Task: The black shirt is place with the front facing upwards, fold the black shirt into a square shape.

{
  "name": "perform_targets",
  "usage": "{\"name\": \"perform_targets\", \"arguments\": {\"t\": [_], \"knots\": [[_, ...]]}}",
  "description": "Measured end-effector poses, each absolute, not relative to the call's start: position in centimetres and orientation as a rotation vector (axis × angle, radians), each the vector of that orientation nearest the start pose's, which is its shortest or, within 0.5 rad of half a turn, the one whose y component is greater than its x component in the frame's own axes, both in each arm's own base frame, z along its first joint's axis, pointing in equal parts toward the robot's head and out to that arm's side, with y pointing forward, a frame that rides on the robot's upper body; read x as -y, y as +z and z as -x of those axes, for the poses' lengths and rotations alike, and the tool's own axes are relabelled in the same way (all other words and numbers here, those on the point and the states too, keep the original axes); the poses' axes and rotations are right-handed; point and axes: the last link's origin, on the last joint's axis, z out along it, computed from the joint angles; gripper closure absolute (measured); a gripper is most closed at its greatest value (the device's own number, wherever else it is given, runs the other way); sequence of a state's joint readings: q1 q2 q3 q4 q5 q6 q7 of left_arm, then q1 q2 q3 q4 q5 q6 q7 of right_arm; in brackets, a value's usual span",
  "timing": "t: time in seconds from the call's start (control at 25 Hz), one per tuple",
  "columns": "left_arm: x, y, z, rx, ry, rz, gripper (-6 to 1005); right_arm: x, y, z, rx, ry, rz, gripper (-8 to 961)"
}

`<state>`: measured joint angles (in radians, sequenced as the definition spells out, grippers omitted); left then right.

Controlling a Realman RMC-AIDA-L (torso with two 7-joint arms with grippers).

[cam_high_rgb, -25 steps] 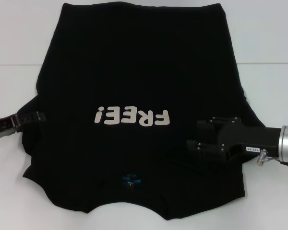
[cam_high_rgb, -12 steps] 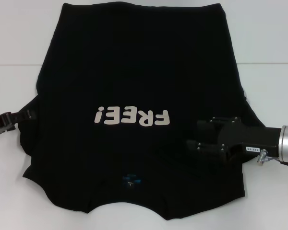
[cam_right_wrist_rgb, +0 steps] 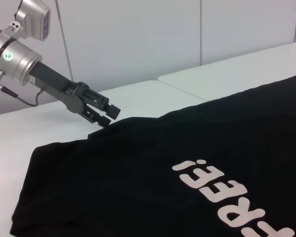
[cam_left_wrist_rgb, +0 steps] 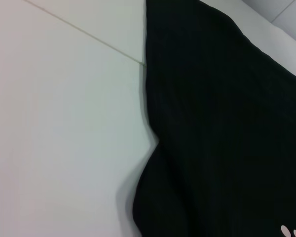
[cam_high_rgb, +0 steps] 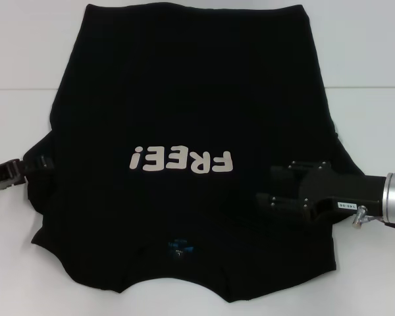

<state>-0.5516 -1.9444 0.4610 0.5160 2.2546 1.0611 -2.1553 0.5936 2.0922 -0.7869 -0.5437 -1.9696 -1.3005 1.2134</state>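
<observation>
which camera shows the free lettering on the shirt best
The head view: the whole "FREE!" lettering lies unobstructed on the black shirt. The right wrist view shows it slanted and cut off at the frame edge; the left wrist view catches only a sliver.

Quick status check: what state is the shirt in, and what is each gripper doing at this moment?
black shirt: lying flat on the table, front up, lettering showing, not yet folded into a square.
left gripper: at the shirt's left edge, low by the cloth; grip unclear.
right gripper: over the shirt's right side, near the lettering.
</observation>
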Motion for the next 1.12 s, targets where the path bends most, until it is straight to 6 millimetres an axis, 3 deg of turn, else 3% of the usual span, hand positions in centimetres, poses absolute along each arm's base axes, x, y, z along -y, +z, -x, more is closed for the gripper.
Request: {"name": "perform_targets", "arguments": {"t": [1.12], "knots": [[-36.26, 5.63, 37.10, 1.738, -0.520, 1.786, 96, -35.52, -3.40, -26.02, -0.458, 0.516, 2.689, 262]]}}
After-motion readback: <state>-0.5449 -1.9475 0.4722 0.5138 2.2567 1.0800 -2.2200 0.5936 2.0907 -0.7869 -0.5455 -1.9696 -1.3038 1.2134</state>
